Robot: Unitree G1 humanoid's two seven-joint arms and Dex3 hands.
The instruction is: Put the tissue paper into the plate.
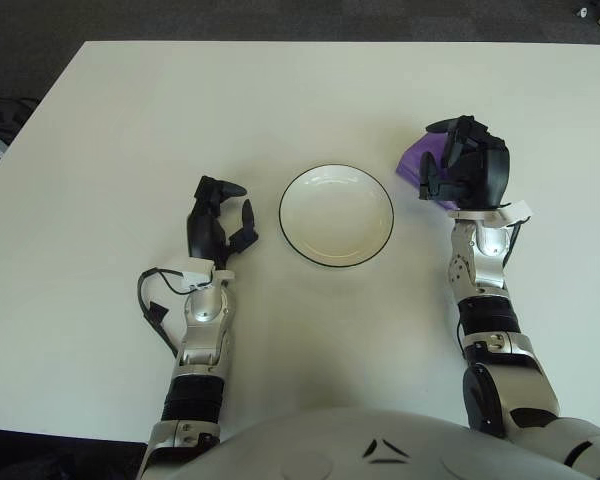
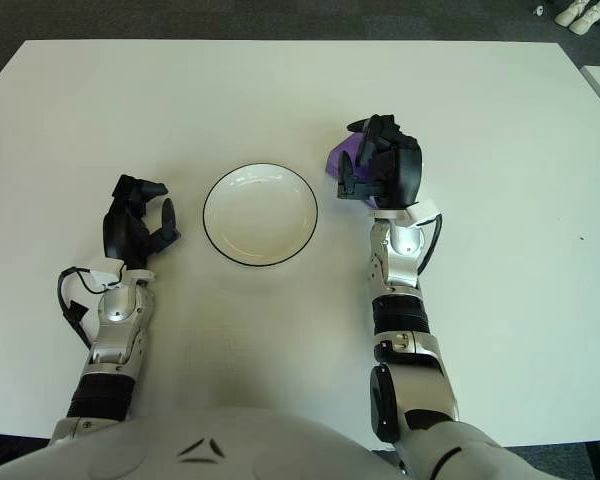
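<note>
A purple tissue paper pack (image 1: 414, 161) lies on the white table to the right of the plate, mostly hidden under my right hand (image 1: 442, 160). That hand hovers over the pack with fingers spread: one finger (image 1: 438, 126) reaches past its far edge, the others (image 1: 428, 183) curl down by its near edge. I cannot see them clamped on it. The white plate (image 1: 335, 215) with a dark rim sits empty at the table's centre. My left hand (image 1: 223, 212) shows to the left of the plate, idle, fingers loosely curled on nothing.
The white table (image 1: 180, 110) stretches wide around the plate, with dark floor beyond its far edge. A black cable (image 1: 152, 300) loops beside my left wrist.
</note>
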